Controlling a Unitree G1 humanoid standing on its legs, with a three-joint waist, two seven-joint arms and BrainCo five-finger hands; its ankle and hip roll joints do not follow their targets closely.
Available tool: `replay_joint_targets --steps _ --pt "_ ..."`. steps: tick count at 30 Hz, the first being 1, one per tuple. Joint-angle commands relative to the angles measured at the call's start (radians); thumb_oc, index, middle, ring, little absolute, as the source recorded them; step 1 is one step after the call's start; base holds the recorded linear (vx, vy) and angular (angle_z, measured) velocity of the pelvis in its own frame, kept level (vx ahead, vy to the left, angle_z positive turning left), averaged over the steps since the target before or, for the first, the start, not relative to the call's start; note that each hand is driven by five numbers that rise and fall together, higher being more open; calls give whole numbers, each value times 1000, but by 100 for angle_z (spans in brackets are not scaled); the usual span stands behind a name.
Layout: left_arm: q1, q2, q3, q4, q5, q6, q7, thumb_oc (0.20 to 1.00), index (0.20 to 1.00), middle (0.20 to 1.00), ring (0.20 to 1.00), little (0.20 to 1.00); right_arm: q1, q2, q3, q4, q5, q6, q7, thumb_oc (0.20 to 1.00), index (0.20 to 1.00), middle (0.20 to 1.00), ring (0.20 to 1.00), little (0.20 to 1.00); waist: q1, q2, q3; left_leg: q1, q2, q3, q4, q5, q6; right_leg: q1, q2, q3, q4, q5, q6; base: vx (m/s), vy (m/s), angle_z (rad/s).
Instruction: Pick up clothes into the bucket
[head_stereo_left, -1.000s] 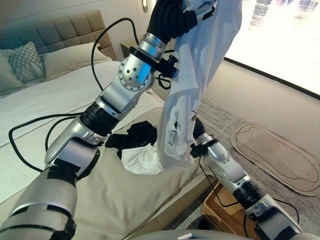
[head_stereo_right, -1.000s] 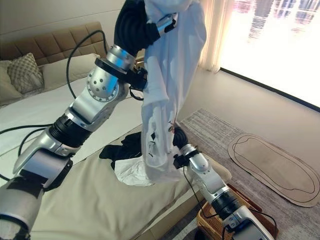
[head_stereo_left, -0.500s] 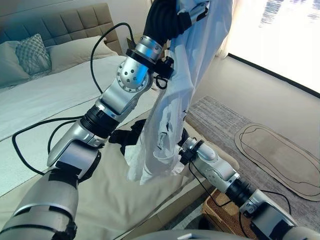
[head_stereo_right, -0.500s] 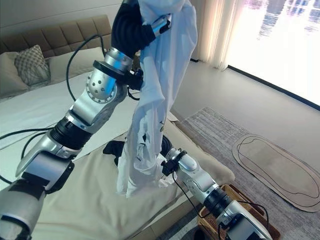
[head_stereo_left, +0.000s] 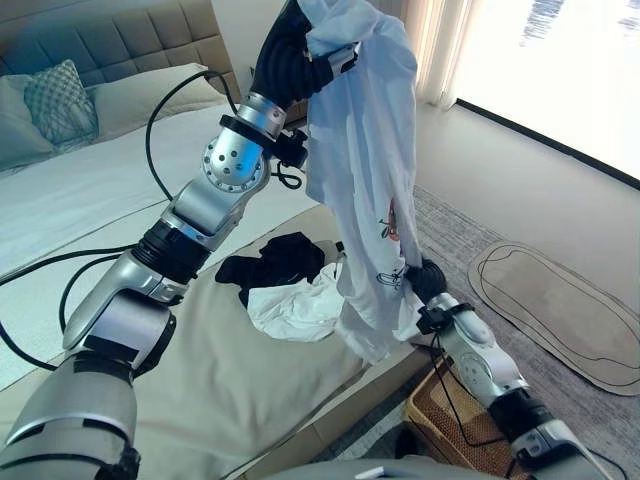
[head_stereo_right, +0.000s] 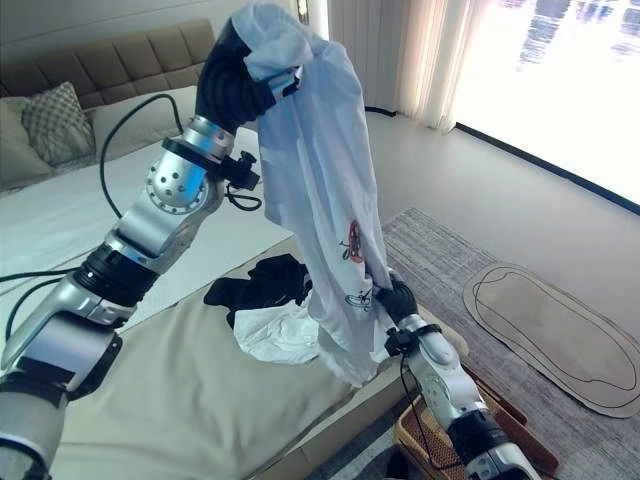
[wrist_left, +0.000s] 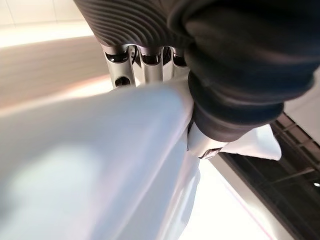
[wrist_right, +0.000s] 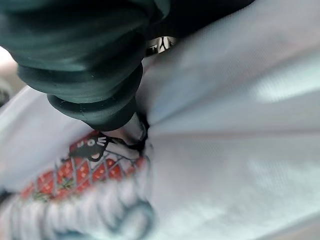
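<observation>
My left hand (head_stereo_left: 296, 52) is raised high over the bed, shut on the top of a white shirt (head_stereo_left: 365, 170) with a red and black print. The shirt hangs down to the bed's corner. My right hand (head_stereo_left: 424, 279) is at the shirt's lower edge, and in the right wrist view its thumb (wrist_right: 131, 129) pinches the printed cloth (wrist_right: 210, 150). A black garment (head_stereo_left: 277, 261) and a crumpled white garment (head_stereo_left: 290, 308) lie on the beige bed cover (head_stereo_left: 200, 400). A wicker basket (head_stereo_left: 437, 428) stands on the floor beside the bed's corner, under my right arm.
Pillows (head_stereo_left: 52, 100) and a padded headboard (head_stereo_left: 110, 35) are at the bed's far left. A grey rug (head_stereo_left: 455, 235) and a beige mat (head_stereo_left: 565, 312) cover the floor to the right. A bright window (head_stereo_left: 560, 70) runs along the far right.
The hanging shirt has swung right, off the clothes pile toward the bed's corner. My right hand came with its lower edge. The camera has shifted as well.
</observation>
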Motion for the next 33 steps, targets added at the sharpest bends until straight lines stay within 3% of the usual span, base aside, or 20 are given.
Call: replay_joint_targets --steps 1,6,9,11,12,13,14,16,23,31,33 --pt "-67 86 183 100 76 -38 82 200 200 200 200 200 15 44 -64 -46 102 -68 -10 200 200 200 200 200 -21 -69 -15 22 -6 21 42 -60 7 75 -88 -24 23 -4 90 0 0 0" --pt "82 75 262 213 211 7 138 200 200 200 200 200 33 57 -118 -101 170 -101 -11 200 200 200 200 200 -35 -75 -12 26 -3 29 46 -64 6 70 -84 -12 26 -9 86 4 -2 -2" --pt "212 7 322 281 213 22 140 200 200 200 200 200 35 68 -136 -129 208 -112 -10 200 200 200 200 200 -42 -81 -12 30 -2 35 47 -66 6 67 -82 -5 27 -10 83 1 -4 -10" --pt "307 -80 342 343 174 36 113 495 495 495 495 495 32 77 -149 -155 231 -127 -18 200 200 200 200 200 -48 -85 -9 29 1 38 50 -69 6 65 -82 -1 29 -12 79 -9 4 -12" --pt "308 -81 343 343 174 36 113 561 561 561 561 561 34 77 -149 -155 231 -127 -18 200 200 200 200 200 -48 -85 -10 29 1 38 50 -69 6 65 -81 -1 29 -13 79 -1 1 -4" --pt "308 -81 343 343 174 36 113 818 818 818 818 818 34 77 -149 -156 231 -127 -18 200 200 200 200 200 -48 -84 -10 29 1 38 50 -69 6 65 -81 -1 29 -13 79 0 0 0" --pt "342 -120 338 362 158 44 94 1000 1000 1000 1000 1000 30 80 -156 -163 241 -133 -22 200 200 200 200 200 -50 -87 -8 28 1 38 50 -69 7 64 -81 0 29 -12 77 0 0 0" --pt "446 -235 305 398 94 62 7 1000 1000 1000 1000 1000 13 90 -185 -190 261 -150 -41 200 200 200 200 200 -55 -93 -7 29 2 39 50 -71 9 62 -81 6 31 -12 74 0 0 0" --pt "555 -338 237 418 74 96 -75 1000 1000 1000 1000 1000 -24 103 -276 -209 303 -206 -110 200 200 200 200 200 -60 -101 -3 28 2 43 49 -75 15 51 -78 20 34 -6 72 0 0 0" --pt "667 -358 205 339 7 105 -163 1000 1000 1000 1000 1000 -63 45 -400 -226 266 -245 -184 200 200 200 200 200 -56 -106 -8 29 1 48 51 -82 20 48 -77 29 36 -5 71 1 0 -6" --pt "729 -352 210 298 -27 105 -198 1000 1000 1000 1000 1000 -92 -12 -469 -208 246 -269 -224 200 200 200 200 200 -52 -110 -8 26 1 47 54 -85 22 45 -75 32 36 -3 73 -4 -3 -2"
